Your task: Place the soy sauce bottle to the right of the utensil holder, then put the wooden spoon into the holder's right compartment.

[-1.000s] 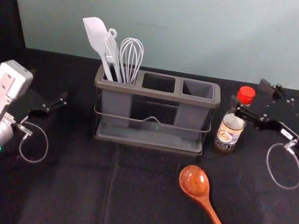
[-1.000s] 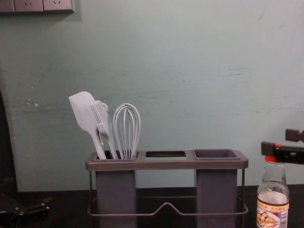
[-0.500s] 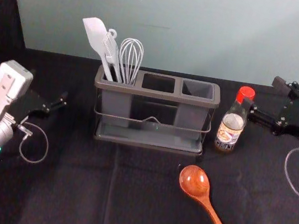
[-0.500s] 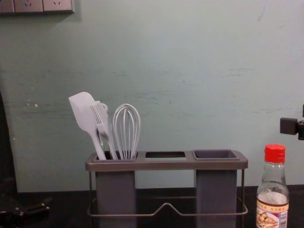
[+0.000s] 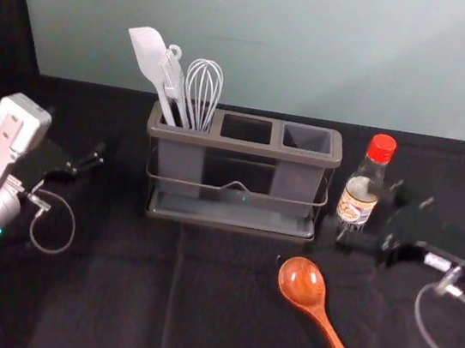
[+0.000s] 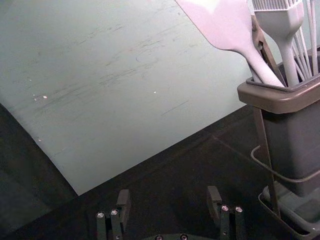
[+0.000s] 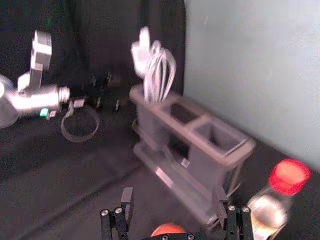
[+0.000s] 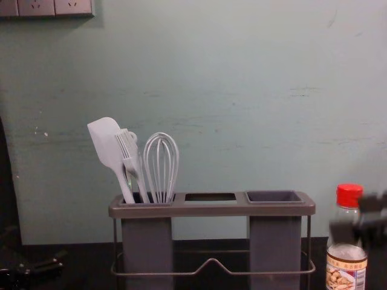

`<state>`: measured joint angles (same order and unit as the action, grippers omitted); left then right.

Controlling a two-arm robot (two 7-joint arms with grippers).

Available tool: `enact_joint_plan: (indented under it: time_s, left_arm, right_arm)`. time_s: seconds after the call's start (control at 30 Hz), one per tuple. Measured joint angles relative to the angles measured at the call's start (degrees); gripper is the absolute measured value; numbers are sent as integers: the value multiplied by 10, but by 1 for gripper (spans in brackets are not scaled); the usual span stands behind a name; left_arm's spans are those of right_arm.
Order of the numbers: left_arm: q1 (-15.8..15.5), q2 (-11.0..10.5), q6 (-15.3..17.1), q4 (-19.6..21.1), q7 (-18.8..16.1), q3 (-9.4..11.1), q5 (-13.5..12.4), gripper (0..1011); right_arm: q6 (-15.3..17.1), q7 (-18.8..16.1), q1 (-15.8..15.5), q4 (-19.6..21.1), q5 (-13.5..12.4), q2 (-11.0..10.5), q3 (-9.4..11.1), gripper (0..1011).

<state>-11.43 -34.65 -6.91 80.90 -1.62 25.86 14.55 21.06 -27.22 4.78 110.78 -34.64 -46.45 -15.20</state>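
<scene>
The right gripper (image 7: 174, 194), spread wide and empty, hangs by the soy sauce bottle (image 5: 356, 200), the left gripper (image 6: 169, 194) idles open at left, and the wooden spoon (image 5: 302, 281) before the utensil holder (image 5: 230, 222) looks light, stiff and slick, best pinched mid-handle.

In the head view the right claw (image 5: 364, 213) is blurring and partly covering the bottle (image 5: 356, 202); the spoon's (image 5: 304, 283) handle end is running off the edge. In the chest view the bottle's and holder's (image 8: 211, 209) bottoms are falling outside — the claw is smearing across the bottle.
</scene>
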Motion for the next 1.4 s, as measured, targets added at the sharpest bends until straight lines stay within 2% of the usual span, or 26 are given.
enact_joint_plan:
  time_s: [0.1, 0.13, 0.17, 0.2, 0.27, 0.37, 0.47, 0.5, 0.7, 0.83, 1.03, 1.4]
  left_arm:
    - [0, 0, 0, 0, 0, 0, 0, 1005]
    - [0, 0, 0, 0, 0, 0, 0, 1005]
    - [0, 0, 0, 0, 0, 0, 0, 1005]
    - [0, 0, 0, 0, 0, 0, 0, 1005]
    - [0, 0, 0, 0, 0, 0, 0, 1005]
    - [0, 0, 0, 0, 0, 0, 0, 1005]
    - [0, 0, 0, 0, 0, 0, 0, 1005]
    - [0, 0, 0, 0, 0, 0, 0, 1005]
    - [0, 0, 0, 0, 0, 0, 0, 1005]
    - [0, 0, 0, 0, 0, 0, 0, 1005]
    - [0, 0, 0, 0, 0, 0, 0, 1005]
    - [0, 0, 0, 0, 0, 0, 0, 1005]
  right_arm:
    - [63, 7, 24, 3, -2, -2, -30, 1002]
    - [94, 10, 40, 1, -1, -2, -47, 1002]
    - [94, 10, 40, 1, -1, -2, -47, 1002]
    - [122, 14, 55, -5, 0, 1, -63, 1002]
    - [147, 17, 69, -11, 1, 5, -77, 1002]
    - [195, 23, 103, -32, 7, 15, -109, 1002]
    - [218, 23, 125, -45, 15, 20, -131, 1002]
    - [230, 23, 139, -53, 23, 24, -145, 1002]
    - [258, 23, 173, -79, 50, 38, -180, 1002]
    - [266, 21, 183, -87, 61, 45, -192, 1002]
    - [275, 15, 190, -99, 75, 55, -202, 1002]
    - [291, 3, 204, -133, 94, 78, -209, 1002]
